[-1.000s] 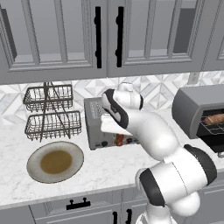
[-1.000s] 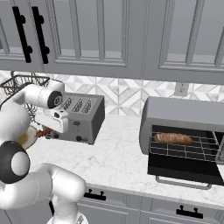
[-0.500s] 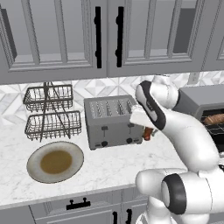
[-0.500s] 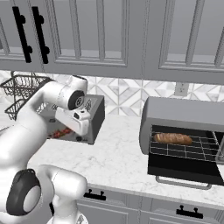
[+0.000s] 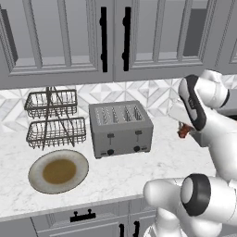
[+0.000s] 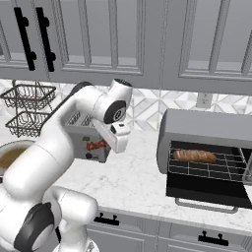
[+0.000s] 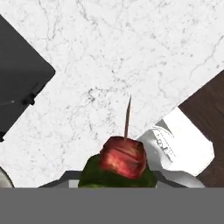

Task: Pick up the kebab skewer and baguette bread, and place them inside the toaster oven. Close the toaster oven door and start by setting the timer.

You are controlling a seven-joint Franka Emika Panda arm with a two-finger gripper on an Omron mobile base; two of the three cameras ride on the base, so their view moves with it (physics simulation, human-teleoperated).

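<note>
- I see a grey four-slot toaster [image 5: 121, 128] standing on the white marble counter [image 5: 139, 171], its levers and knobs facing me.
- Left of the toaster stands a two-tier wire basket rack [image 5: 55, 119], against the patterned backsplash [image 5: 152, 92].
- In front of the rack lies a round plate [image 5: 59, 171] with a brown centre.
- Grey wall cabinets [image 5: 65, 37] with black handles hang above.
- A wall outlet [image 6: 202, 100] sits on the backsplash.

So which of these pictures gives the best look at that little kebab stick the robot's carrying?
The hand view: the kebab skewer sits close up, with a red chunk, a green piece beneath and the bare stick tip. The right base view shows small red chunks by the gripper; the left base view shows a red speck.
</note>
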